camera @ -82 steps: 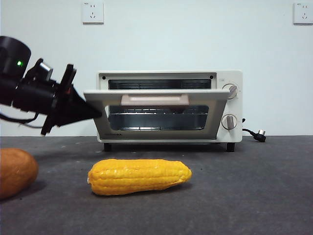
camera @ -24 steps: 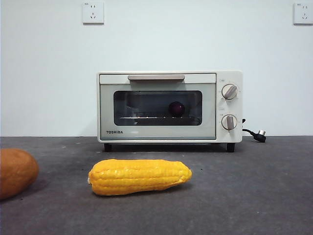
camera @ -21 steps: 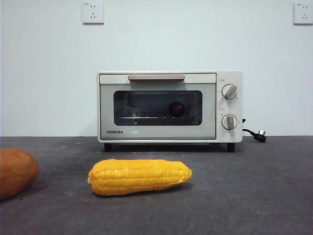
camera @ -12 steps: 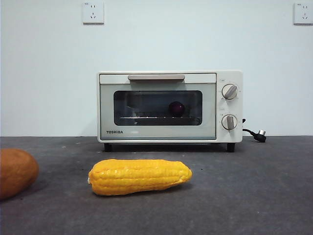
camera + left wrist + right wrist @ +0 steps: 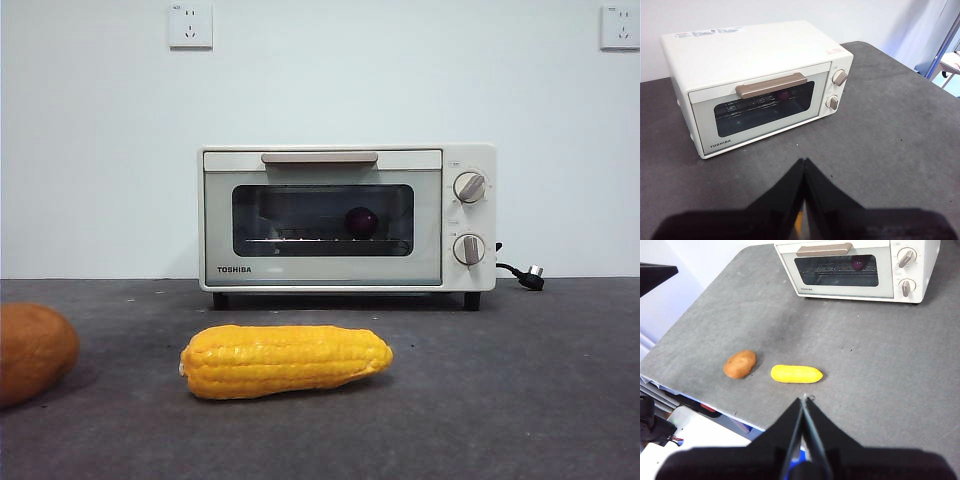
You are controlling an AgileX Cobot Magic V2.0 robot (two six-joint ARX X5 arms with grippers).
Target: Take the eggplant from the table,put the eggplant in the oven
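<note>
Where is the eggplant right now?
The eggplant sits inside the closed oven on the rack, behind the glass toward the knob side, seen end-on in the front view.

oven [image 5: 345,270] cream-white, tan handle; eggplant [image 5: 361,221] dark purple; corn [image 5: 285,360] yellow, kernel rows; table [image 5: 520,380] dark grey

In front of me a yellow corn cob [image 5: 286,361] lies on its side near the front, its long axis running left to right. To its left sits an orange-brown rounded vegetable [image 5: 33,352], apart from the cob and cut off by the left edge in the front view. Far back on the right, a black power cord with a plug [image 5: 524,273] rests on the surface. On the white wall [image 5: 320,70] behind I see two sockets, one upper left [image 5: 190,25], one upper right [image 5: 620,27].
</note>
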